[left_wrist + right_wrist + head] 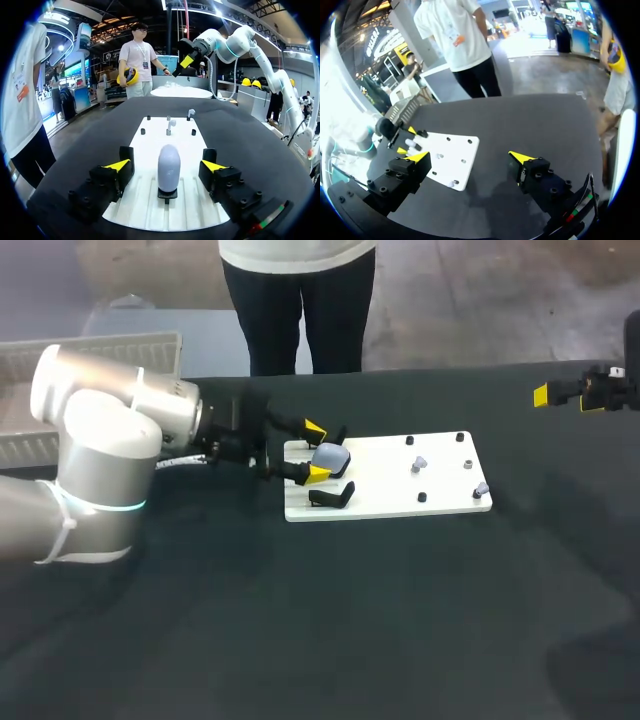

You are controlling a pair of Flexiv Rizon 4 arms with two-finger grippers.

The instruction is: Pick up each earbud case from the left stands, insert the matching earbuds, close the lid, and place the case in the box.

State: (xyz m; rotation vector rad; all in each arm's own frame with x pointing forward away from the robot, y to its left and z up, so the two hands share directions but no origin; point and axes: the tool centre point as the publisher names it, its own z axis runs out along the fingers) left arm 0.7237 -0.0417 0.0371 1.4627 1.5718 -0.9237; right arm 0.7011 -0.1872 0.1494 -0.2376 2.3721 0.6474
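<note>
A grey-blue earbud case (331, 457) stands upright on a black stand at the left end of the white board (440, 502). My left gripper (316, 451) is open around it. The case (169, 167) sits between the yellow-tipped fingers (117, 165) with a gap on each side. Beside it is an empty black stand (333, 496). Two small earbuds (420, 462) (482, 488) stand on pegs at the board's right end, ahead of the left gripper (171, 123). My right gripper (565, 393) (470, 158) hangs open and empty high over the table's far right.
Several black pegs (422, 497) dot the right part of the board. A grey ribbed box (110, 345) stands past the table's back left corner. Dark tabletop (380, 620) stretches in front of and to the right of the board.
</note>
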